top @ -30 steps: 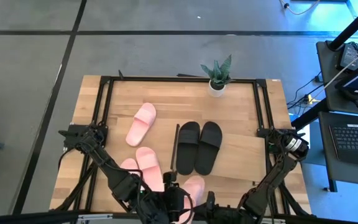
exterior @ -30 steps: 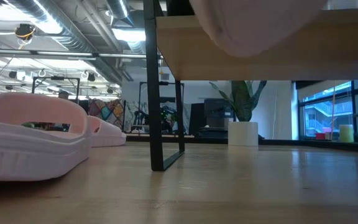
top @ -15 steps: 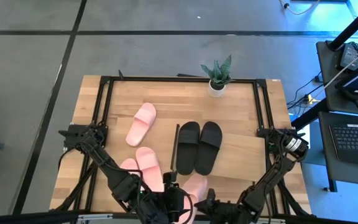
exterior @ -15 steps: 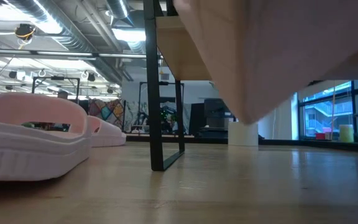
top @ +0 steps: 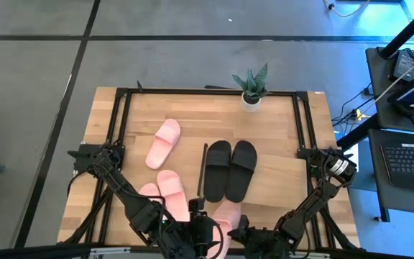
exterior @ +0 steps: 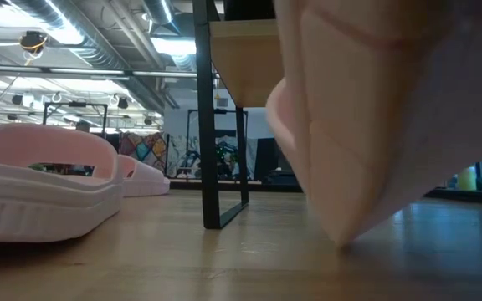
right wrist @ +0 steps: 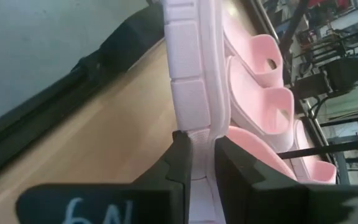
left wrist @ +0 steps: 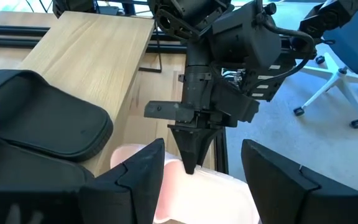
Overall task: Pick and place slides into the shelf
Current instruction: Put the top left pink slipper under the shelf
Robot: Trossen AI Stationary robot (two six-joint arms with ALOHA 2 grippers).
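Pink slide (right wrist: 194, 74) pinched edge-on by right pincer (right wrist: 202, 163) | left pincer (left wrist: 197, 177) spread | slide's far end cut off

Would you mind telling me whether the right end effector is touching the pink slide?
Touching. In the right wrist view, the right end effector pinches the pink slide by its edge.

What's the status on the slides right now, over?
Right gripper shut on pink slide, tilted on edge near shelf. Left gripper open beside it. Black pair already on shelf.
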